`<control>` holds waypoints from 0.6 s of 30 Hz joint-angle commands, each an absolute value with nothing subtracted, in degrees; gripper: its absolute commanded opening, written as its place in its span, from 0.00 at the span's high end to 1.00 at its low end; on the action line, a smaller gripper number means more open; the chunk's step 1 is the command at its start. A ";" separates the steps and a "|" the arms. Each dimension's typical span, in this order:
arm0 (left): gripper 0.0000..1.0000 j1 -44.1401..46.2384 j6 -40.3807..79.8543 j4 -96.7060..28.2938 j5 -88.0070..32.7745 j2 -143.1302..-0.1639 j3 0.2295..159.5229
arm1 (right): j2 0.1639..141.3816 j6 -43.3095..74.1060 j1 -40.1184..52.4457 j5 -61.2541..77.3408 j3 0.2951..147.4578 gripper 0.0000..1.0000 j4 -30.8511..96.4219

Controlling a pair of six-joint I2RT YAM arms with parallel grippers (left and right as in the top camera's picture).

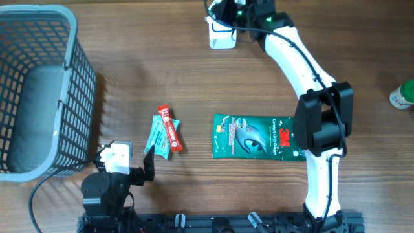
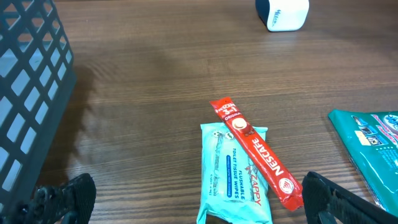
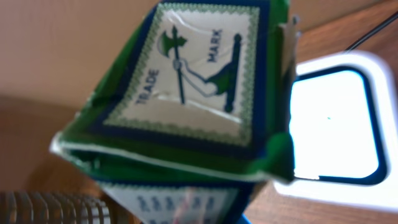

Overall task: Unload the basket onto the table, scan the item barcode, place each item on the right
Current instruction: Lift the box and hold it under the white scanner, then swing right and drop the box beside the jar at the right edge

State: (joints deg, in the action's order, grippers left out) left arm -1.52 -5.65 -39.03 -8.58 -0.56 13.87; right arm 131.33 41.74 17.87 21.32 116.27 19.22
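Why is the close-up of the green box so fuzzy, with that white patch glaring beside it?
Right wrist view: the green box sits too near the lens, so it blurs, and the lit scanner window is blown out white. Left wrist view: the Nescafe sachet is crisp. Overhead view: even light, soft shadow by the basket.

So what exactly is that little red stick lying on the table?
It is a slim red sachet, glossy like foil, with NESCAFE in white letters along it and a small round picture near its top. It looks flat and unopened. It lies diagonally across a pale blue tissue pack, both ends poking past the pack over the wooden table. Nothing else appears to touch it.
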 commanded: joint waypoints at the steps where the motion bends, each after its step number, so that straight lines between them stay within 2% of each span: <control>1: 0.00 -1.74 -5.10 -38.85 -8.25 -0.38 13.45 | 135.48 43.68 18.48 21.06 117.80 0.95 19.25; 5: 0.00 -1.74 -5.10 -38.85 -8.25 -0.38 13.45 | 137.49 43.68 18.85 24.51 117.80 0.95 19.99; 10: 0.00 -1.74 -5.10 -38.87 -8.25 -0.38 13.45 | 137.51 43.68 19.11 15.75 117.80 0.95 27.20; 18: 0.00 -1.74 -5.10 -38.85 -8.25 -0.38 13.45 | 137.49 41.71 19.16 14.37 117.82 0.95 31.40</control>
State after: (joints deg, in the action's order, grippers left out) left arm -1.52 -5.65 -39.03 -8.58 -0.56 13.87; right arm 136.90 43.48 19.03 16.40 116.84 30.89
